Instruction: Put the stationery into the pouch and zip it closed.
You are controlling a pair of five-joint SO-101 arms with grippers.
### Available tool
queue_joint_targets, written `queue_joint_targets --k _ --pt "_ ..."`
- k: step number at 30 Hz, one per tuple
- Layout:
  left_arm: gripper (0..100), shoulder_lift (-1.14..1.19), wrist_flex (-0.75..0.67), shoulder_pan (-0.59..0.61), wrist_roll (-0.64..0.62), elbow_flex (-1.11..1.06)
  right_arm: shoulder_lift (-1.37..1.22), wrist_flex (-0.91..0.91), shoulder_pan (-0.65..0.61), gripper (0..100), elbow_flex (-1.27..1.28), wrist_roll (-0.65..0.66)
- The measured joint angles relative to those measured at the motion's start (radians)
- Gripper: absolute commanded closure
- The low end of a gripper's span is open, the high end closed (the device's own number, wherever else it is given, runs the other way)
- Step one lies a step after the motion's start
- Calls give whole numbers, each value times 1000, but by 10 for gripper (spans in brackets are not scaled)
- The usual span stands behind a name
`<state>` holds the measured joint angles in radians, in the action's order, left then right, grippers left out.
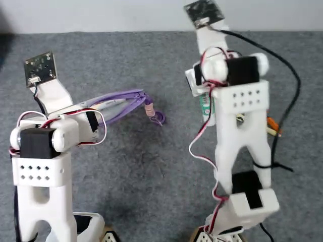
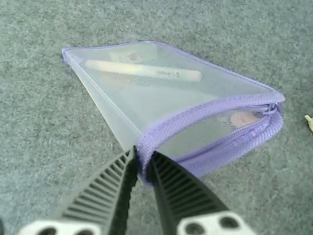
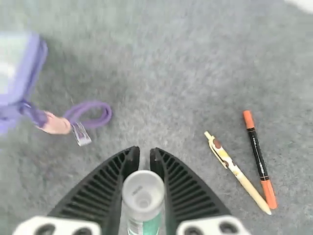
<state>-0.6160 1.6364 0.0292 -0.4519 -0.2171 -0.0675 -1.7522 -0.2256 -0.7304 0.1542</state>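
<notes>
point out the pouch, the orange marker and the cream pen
pouch (image 2: pixel 161 103), left wrist view, on its clear side panel
orange marker (image 3: pixel 258 157), right wrist view, on its black barrel
cream pen (image 3: pixel 238 172), right wrist view, on the middle of its barrel

Pouch (image 2: pixel 146 105) with pen (image 2: pixel 142 71) inside, left of marker (image 3: pixel 259 159)

High cam: fixed, above the table (image 1: pixel 151 166), looking steeply down; arm bases at 5 and 7 o'clock, pouch (image 1: pixel 121 103) near 10. L wrist cam: just behind left pincer (image 2: pixel 142 159), v. close, aimed along it at the pouch. R wrist cam: behind right pincer (image 3: pixel 144 152), facing down from further off, clamped tube (image 3: pixel 143 196) nearest the lens. All 3 share pouch's zip end; high + R share orange pen (image 3: pixel 257 159).
</notes>
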Motion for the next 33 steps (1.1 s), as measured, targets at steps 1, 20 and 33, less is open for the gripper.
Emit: queue_joint_targets --k 1,20,33 --pt "989 0 0 0 0 0 26 0 -9 991 0 -31" --pt "989 0 -26 0 0 0 460 -3 -342 991 20 -391" --pt "989 0 -26 0 0 0 875 287 -342 991 624 -367"
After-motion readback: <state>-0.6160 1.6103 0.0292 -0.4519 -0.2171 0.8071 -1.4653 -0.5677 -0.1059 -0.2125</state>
